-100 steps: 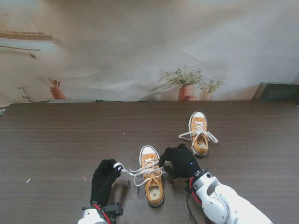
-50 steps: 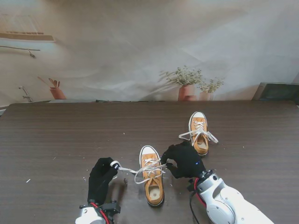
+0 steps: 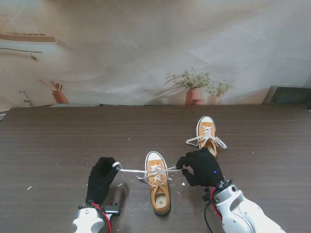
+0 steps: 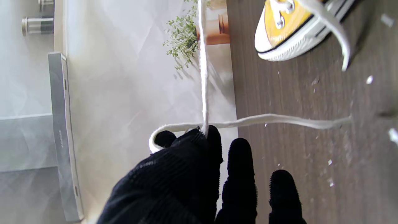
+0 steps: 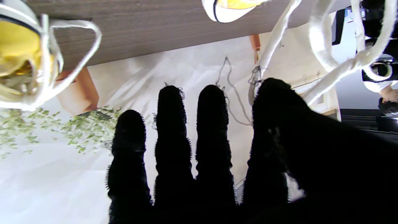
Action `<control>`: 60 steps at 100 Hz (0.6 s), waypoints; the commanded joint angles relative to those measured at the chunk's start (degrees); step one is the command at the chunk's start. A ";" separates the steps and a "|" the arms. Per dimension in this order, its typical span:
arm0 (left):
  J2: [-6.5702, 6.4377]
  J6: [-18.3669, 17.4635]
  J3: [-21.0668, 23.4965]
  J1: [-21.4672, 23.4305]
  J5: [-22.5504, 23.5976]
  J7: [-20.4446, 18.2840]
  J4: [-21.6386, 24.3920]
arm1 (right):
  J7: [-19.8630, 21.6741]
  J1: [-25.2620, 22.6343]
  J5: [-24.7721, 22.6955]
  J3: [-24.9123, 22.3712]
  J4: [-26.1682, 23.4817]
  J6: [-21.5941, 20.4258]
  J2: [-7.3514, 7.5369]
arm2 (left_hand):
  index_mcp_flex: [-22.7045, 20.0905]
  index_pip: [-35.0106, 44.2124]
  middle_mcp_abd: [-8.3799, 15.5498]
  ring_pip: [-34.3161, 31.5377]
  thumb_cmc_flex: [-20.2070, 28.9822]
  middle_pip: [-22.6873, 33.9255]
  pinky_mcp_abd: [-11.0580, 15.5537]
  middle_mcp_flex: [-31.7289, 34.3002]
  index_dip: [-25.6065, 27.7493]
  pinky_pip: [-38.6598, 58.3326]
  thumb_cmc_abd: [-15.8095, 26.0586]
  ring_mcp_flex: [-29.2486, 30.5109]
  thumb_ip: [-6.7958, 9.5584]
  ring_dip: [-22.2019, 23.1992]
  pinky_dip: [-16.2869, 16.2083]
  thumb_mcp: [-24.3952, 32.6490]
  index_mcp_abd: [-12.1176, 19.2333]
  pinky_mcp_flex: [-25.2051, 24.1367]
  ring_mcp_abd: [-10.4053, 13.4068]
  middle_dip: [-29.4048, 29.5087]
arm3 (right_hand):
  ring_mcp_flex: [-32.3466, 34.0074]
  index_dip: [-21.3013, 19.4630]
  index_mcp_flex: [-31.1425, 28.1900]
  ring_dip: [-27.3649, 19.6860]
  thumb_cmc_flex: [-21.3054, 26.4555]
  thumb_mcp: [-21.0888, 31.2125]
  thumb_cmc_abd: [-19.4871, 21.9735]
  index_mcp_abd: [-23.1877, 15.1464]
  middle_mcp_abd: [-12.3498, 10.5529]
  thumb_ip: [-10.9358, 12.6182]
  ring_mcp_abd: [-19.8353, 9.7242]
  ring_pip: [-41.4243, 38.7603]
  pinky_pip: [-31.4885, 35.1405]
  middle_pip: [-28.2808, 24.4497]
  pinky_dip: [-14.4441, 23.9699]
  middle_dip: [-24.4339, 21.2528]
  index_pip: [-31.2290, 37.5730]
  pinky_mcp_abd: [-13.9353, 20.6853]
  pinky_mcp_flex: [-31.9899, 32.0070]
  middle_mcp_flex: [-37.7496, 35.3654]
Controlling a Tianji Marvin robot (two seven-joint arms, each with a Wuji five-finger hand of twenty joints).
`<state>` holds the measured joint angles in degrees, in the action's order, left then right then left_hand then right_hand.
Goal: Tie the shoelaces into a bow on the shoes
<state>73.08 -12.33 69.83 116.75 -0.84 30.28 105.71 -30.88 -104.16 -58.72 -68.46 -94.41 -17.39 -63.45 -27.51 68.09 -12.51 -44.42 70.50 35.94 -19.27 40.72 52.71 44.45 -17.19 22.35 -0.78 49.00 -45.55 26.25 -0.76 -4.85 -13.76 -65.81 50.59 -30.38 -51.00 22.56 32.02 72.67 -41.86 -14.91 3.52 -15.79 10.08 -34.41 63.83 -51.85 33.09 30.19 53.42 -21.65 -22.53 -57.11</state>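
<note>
Looking at it big to small, roughly:

table (image 3: 58, 145): dark wood, two orange shoes on it.
near shoe (image 3: 158, 187): toe pointing away from me, sits between both hands.
far shoe (image 3: 207, 136): farther off to the right, laces tied in a bow, untouched.
left robot hand (image 3: 102, 177): left of the near shoe, clamped on a lace end.
right robot hand (image 3: 200, 167): right of it, pinching the other end, other fingers straight.
laces (image 3: 146, 171): stretched sideways across the shoe, crossing its long axis. Looks like cinching the knot; both hands about equally near.

Yellow near shoe (image 3: 159, 187), white laces (image 3: 146, 171) stretched sideways, far shoe (image 3: 207, 138) tied in a bow
</note>
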 commanded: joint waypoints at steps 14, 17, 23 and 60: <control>-0.80 2.56 1.77 -1.64 5.37 -0.95 -0.27 | -0.51 -2.41 0.74 -2.24 -0.17 1.63 -0.05 | 1.41 0.89 -1.01 -3.79 3.47 4.04 3.52 0.01 -1.49 3.24 1.09 -1.40 0.67 0.88 -0.95 -0.59 5.09 -0.26 -0.84 -0.93 | 5.96 -4.05 -7.82 1.17 -1.30 1.80 -0.59 7.18 -0.27 -0.10 0.31 -4.18 4.87 -2.34 0.71 3.46 7.60 -1.51 -4.17 -5.14; -0.90 2.89 1.98 -1.77 6.56 -0.98 -0.42 | -0.65 -2.82 0.73 -2.60 -0.32 1.90 -0.08 | 1.35 1.01 -1.23 -4.15 3.47 4.38 3.54 -0.04 -1.47 3.71 0.98 -1.39 0.71 0.95 -1.03 -0.39 4.95 -0.16 -1.07 -1.12 | 6.75 -3.82 -8.06 1.46 -1.43 2.40 -1.15 7.36 -0.06 0.04 0.36 -4.83 5.58 -2.54 0.84 3.84 7.71 -1.58 -4.82 -5.69; -0.98 3.46 2.32 -2.06 8.57 -0.57 -0.97 | -0.90 -3.63 0.75 -3.27 -0.59 2.22 -0.14 | 1.44 1.18 -1.69 -5.33 3.47 5.39 3.65 -0.04 -1.34 5.59 0.84 -1.48 0.69 1.04 -1.14 -0.08 4.58 -0.19 -1.53 -1.46 | 7.84 -3.58 -8.59 1.81 -1.40 3.49 -2.27 8.03 0.56 0.28 0.54 -5.68 6.55 -2.87 1.00 4.35 8.09 -1.98 -5.74 -6.49; -1.51 6.27 6.11 -1.80 13.57 -0.76 -2.94 | -3.99 -9.83 -4.01 -6.96 -4.07 6.89 0.28 | 1.54 1.06 -3.45 -8.07 3.35 7.17 4.17 0.17 -2.07 11.42 -0.02 -1.55 0.90 0.90 0.02 1.27 1.99 -0.15 -3.56 -2.09 | 9.35 -2.16 -11.10 2.55 -1.46 8.99 -7.88 10.38 3.38 1.54 1.43 -7.72 7.48 -3.73 0.75 5.17 9.86 -2.14 -5.19 -9.43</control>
<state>72.09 -6.94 75.12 114.98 12.16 30.41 103.16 -35.27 -113.02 -62.12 -75.05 -98.01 -11.35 -63.78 -27.51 68.08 -15.48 -51.00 70.50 40.58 -19.27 40.69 51.28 54.33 -17.19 22.35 -0.78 49.00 -45.58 26.25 -0.78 -4.73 -17.19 -65.98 59.07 -30.50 -55.42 24.23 32.03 79.79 -49.22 -9.83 5.33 -14.59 11.12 -41.15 70.47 -54.04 33.54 34.28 53.33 -23.01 -28.43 -64.73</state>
